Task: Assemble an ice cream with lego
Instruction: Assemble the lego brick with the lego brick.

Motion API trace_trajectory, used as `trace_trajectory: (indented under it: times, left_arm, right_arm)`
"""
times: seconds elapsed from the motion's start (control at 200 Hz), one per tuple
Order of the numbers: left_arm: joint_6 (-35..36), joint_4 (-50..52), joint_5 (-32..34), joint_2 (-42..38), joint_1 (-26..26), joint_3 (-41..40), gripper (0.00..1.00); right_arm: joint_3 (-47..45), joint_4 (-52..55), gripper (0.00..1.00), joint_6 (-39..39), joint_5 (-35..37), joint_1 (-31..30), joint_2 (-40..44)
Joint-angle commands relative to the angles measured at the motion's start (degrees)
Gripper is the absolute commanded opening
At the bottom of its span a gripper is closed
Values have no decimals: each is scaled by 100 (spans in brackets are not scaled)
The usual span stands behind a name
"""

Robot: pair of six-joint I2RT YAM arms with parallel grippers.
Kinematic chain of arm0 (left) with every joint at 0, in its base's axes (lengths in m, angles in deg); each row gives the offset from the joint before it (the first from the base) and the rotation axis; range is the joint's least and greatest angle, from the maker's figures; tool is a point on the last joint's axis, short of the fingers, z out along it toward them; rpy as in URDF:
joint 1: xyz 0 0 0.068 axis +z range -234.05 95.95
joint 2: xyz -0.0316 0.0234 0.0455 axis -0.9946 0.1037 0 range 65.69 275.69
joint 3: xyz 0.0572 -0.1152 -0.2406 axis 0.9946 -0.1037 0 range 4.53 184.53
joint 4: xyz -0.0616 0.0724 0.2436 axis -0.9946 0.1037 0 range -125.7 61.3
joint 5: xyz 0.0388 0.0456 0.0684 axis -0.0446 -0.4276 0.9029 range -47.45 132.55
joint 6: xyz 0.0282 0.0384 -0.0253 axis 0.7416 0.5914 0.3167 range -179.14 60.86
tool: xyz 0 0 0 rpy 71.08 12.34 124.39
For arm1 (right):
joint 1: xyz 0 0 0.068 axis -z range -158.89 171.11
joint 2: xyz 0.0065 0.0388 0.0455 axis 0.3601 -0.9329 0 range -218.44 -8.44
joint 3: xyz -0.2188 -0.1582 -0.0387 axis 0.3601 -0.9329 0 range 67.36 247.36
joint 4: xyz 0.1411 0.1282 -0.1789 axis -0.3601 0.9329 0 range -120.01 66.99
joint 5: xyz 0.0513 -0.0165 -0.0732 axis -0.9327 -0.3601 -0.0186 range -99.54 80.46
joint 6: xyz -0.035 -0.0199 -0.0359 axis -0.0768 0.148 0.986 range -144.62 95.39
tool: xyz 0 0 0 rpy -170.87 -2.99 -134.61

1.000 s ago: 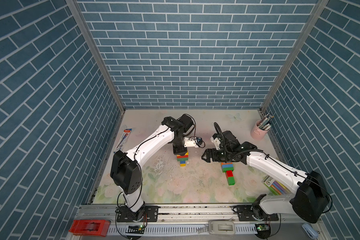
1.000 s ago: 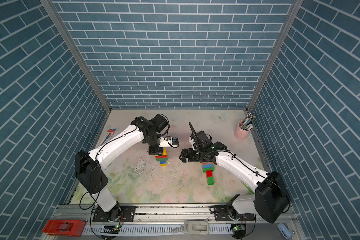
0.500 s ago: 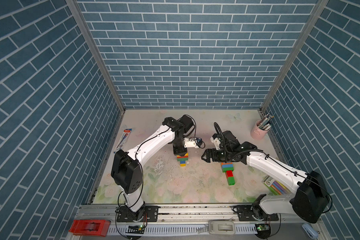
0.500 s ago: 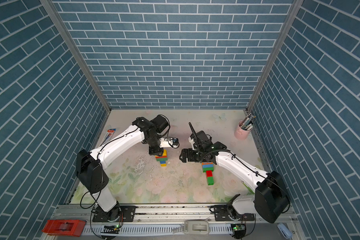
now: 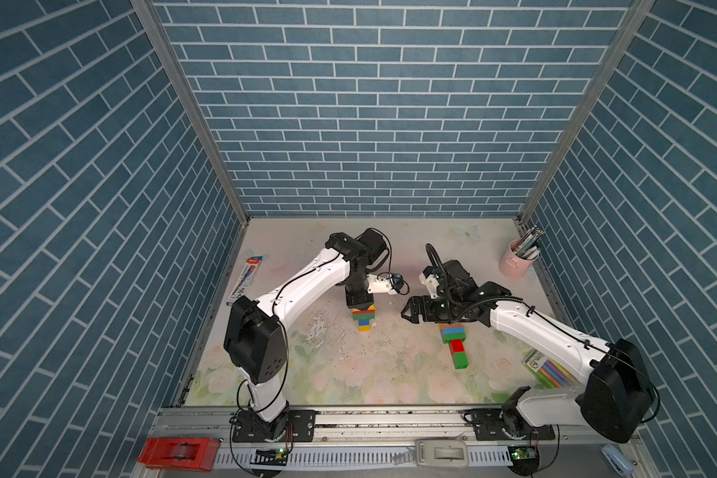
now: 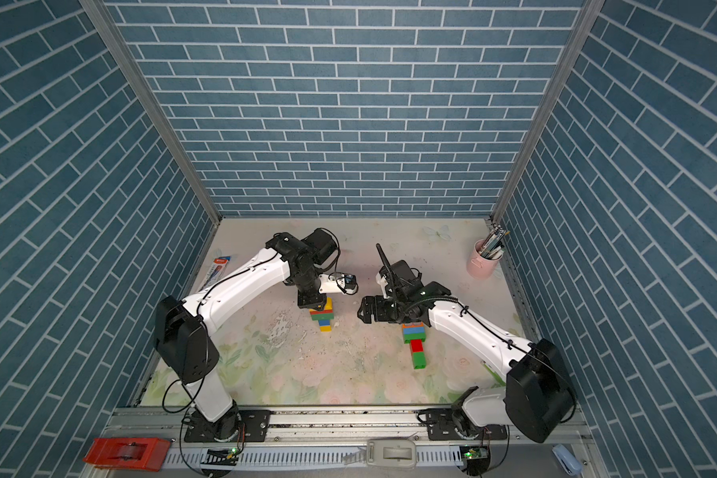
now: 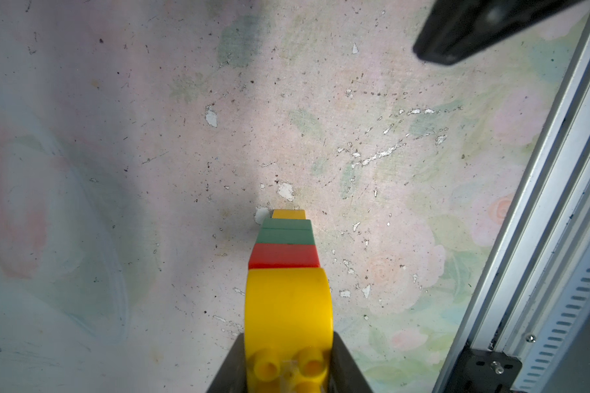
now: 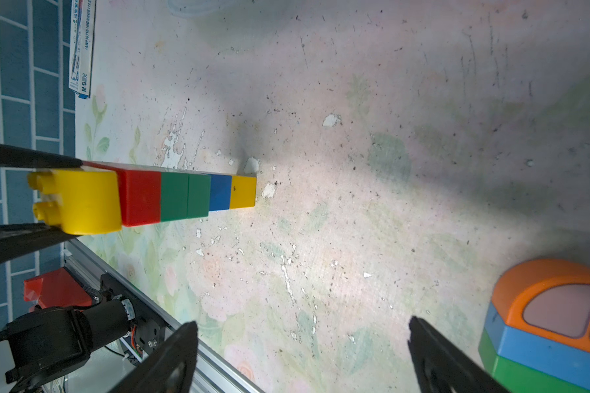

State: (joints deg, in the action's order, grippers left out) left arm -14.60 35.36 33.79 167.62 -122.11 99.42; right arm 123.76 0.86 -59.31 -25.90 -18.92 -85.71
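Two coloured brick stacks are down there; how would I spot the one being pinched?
On the floral tabletop, look beneath the left arm's black fingers. There stands a studded plastic brick tower. Its cap is a rounded yellow brick; the neighbouring brick stack is capped orange.

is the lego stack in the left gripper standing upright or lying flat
Upright. The lego stack rises from its yellow bottom brick on the table, and the left gripper clamps its rounded yellow top brick.

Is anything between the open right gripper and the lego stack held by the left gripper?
Nothing visible. Only bare table lies between the right gripper and that upright stack; the orange-topped stack lies beside the gripper, not between them.
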Motion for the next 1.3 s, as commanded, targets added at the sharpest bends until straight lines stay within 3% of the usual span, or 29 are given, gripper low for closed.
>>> trace_trajectory:
  times: [0.0,0.275,0.645,0.88,1.29]
  left_arm:
    - [11,315,-188,378,-2,-163,0]
    - [-199,470,-443,422,-87,-476,0]
    - [-181,344,184,587,-103,-560,0]
    - [-16,146,145,420,-166,-732,0]
    - [154,471,16,597,-160,-65,0]
  right_arm:
    - [1,66,97,-121,-34,43,-33]
    - [5,94,97,-90,-41,107,-75]
    - [128,121,97,22,-104,183,-330]
    - [134,94,97,16,-186,232,-437]
    - [212,77,97,33,-315,295,-591]
